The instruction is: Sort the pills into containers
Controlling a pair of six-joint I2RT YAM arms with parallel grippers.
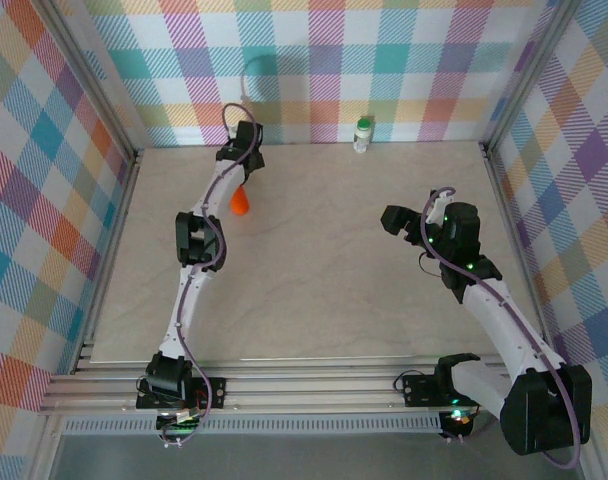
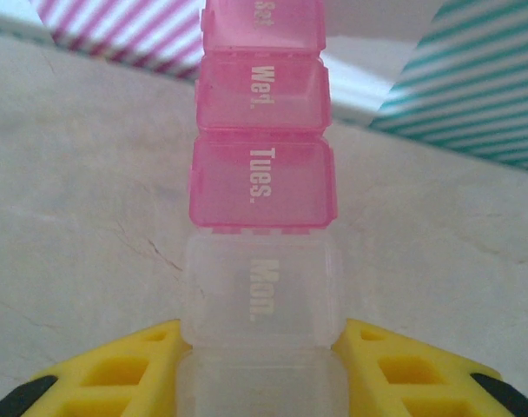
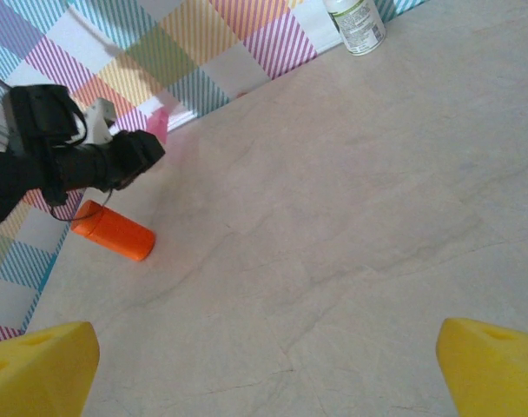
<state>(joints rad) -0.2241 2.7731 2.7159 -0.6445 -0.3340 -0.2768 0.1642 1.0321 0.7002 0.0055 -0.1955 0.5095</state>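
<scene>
— Between the yellow fingers (image 2: pixel 129 369) of the left hand (image 2: pixel 264 346), what is that?

— A pill box (image 2: pixel 262 182), a strip of lidded day compartments. The hand is closed narrow on it, with one finger against each long side at the near end, by the clear lid marked Mon. Beyond that come pink see-through lids marked Tues. and Wed., then one more whose word is cut by the frame's edge. The strip points away from the wrist towards the checked wall (image 2: pixel 472 95).

— Is it lifted, or lying on the desk (image 1: pixel 324 260)?

— I cannot tell. From above, that hand sits at the far left of the desk, close to the wall, and covers the box.

— And the other containers?

— An orange vial (image 1: pixel 240 201) stands upright on the desk, just beside the left arm (image 1: pixel 199 240), on the near side of that hand. A white bottle (image 1: pixel 362 134) with a green cap (image 1: pixel 363 122) stands upright at the foot of the far wall, near its middle and well apart from the vial.

— The right hand (image 1: pixel 398 222)?

— It is spread wide. In its own camera the fingertips sit at opposite lower corners with bare desk between them. It hangs over the right half of the desk, well apart from all three containers.
</scene>
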